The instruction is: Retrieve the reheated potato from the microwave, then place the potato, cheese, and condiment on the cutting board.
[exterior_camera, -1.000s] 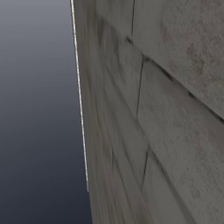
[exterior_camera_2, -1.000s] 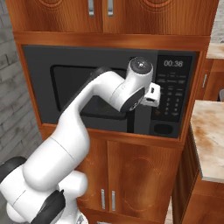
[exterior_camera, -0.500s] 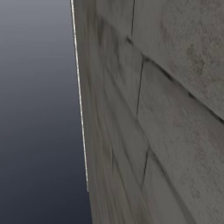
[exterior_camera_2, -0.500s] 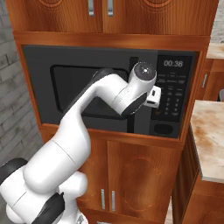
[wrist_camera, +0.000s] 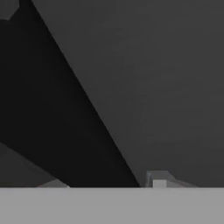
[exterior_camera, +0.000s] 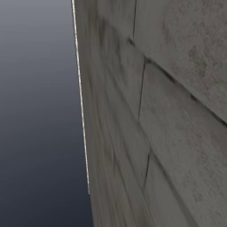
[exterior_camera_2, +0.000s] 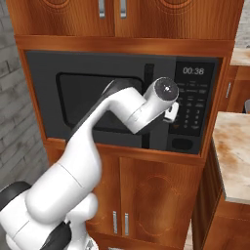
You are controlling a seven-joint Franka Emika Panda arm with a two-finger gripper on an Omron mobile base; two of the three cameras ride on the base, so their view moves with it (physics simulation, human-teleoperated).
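A: On the microwave (exterior_camera_2: pixel 122 105), at the top of the dark keypad panel (exterior_camera_2: pixel 194 105), pale digits read 00:38. That is the only writing I can make out; the button marks below are too small to read.

B: What is it built into?

A: Reddish-brown wooden cabinets (exterior_camera_2: pixel 156 195) with a glossy grain. There are slim metal pulls on the doors below (exterior_camera_2: pixel 120 222) and above. The oven front is flat, matte dark grey, with a darker rectangular window (exterior_camera_2: pixel 83 95) and a vertical black handle bar (exterior_camera_2: pixel 148 105) between window and keypad.

B: And the arm?

A: A smooth white arm (exterior_camera_2: pixel 93 141) reaches up to the door, and its round wrist sits right at that handle. To the right is a mottled pale stone counter (exterior_camera_2: pixel 234 151); to the left, a grey brick wall (exterior_camera: pixel 168 111), rough and blotchy.

B: Is the pincer closed on the handle?

A: I cannot tell. The hand camera shows flat dark grey surfaces pressed close.

B: The potato?

A: The microwave door is closed and the window is too dark to see through, so I cannot tell where it is.
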